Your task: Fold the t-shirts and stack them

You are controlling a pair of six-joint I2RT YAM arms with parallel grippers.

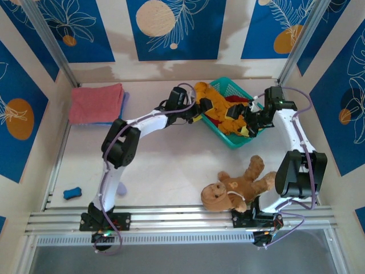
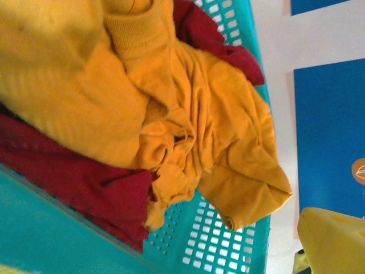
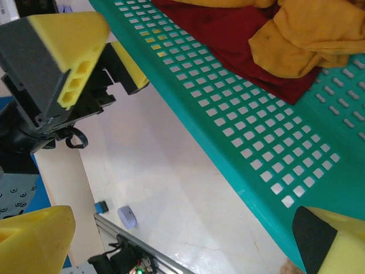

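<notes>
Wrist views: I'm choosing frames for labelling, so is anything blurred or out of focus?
Left wrist: the mustard-orange t-shirt is sharp at its crumpled middle and soft at the upper left. Right wrist: the basket mesh is crisp, while the near yellow fingers at the bottom corners are blurred.

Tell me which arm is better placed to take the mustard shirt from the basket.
Left: the left tool, open, hangs at the mustard shirt; the right tool faces the basket's mesh wall instead.

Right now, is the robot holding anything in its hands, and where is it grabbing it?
Nothing is held. The left gripper and the right gripper are both open at the teal basket, and the mustard-orange t-shirt lies loose inside it.
</notes>
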